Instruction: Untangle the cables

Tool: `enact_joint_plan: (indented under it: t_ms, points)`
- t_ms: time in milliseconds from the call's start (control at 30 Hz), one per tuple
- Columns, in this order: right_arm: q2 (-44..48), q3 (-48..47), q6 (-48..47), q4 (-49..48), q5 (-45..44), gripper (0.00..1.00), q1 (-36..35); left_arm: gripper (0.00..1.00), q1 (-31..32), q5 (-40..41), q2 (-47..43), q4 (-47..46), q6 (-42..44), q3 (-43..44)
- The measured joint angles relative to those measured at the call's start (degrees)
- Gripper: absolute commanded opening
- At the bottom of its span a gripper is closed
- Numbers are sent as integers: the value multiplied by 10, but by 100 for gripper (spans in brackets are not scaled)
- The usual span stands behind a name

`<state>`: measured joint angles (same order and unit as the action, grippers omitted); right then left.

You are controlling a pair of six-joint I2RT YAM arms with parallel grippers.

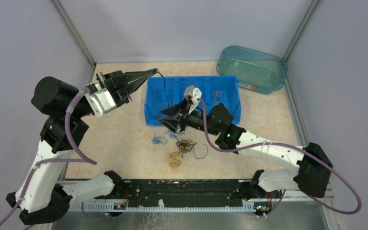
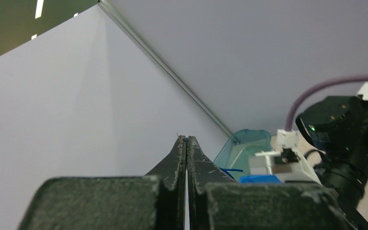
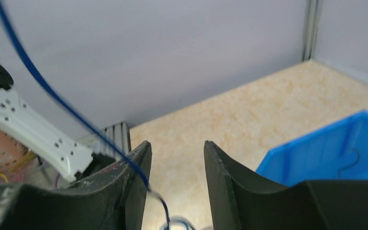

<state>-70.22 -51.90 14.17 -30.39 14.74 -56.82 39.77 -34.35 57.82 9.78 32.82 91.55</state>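
My left gripper (image 1: 154, 71) is raised over the back left corner of the blue bin (image 1: 230, 84). It is shut on a thin blue cable (image 1: 162, 86) that hangs down into the bin. The wire end shows between the shut tips in the left wrist view (image 2: 186, 140). My right gripper (image 1: 165, 122) is open at the bin's front edge, over a small tangle (image 1: 173, 132). In the right wrist view the gripper (image 3: 175, 146) is open, and a taut blue cable (image 3: 52, 91) runs across its left finger (image 3: 134, 167). Loose curls lie on the table: blue (image 1: 159, 140), brown (image 1: 185, 145), yellow-orange (image 1: 174, 159) and black (image 1: 201, 152).
A teal clear tub (image 1: 251, 68) stands at the back right, beside the blue bin; it also shows in the left wrist view (image 2: 242, 143). Grey walls close in the table on three sides. The arm bases and a black rail (image 1: 182, 194) line the near edge.
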Motion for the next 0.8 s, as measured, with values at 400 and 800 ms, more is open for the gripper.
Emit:
enact_joint_plan:
  t_ms: [400,800]
  points:
    - [-63,144,96,-165,-6,38,-33,0,0,0,18,4,11,49]
    - [-125,258,121,-249,-46,37,-48,0,0,3,50,5,43,125]
